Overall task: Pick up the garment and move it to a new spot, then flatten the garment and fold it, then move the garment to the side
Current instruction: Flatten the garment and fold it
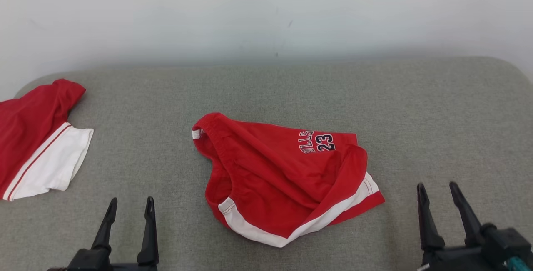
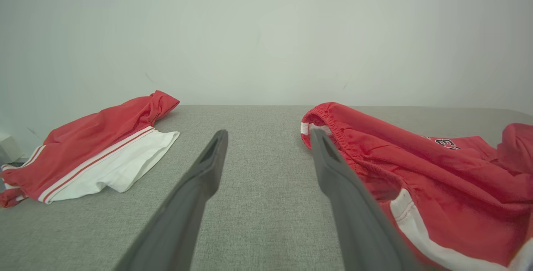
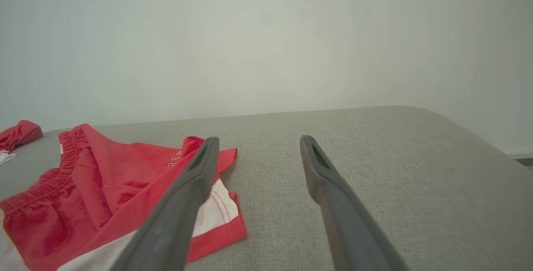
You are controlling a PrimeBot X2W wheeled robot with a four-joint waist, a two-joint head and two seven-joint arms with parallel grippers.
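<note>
Near the middle of the grey fabric-covered worktop (image 1: 437,108) lay the crumpled red satin shorts with white side trim (image 1: 283,179), waistband toward the left and one leg folded over beside the printed number. The left jaws and the right jaws both stood released and empty, low on either side of the shorts and apart from them. A second red-and-white garment (image 1: 37,146) lay at the far left. Pinching only the slippery top fold would likely lift one layer and leave the rest dragging; carrying it leftward risked tangling the two garments
</note>
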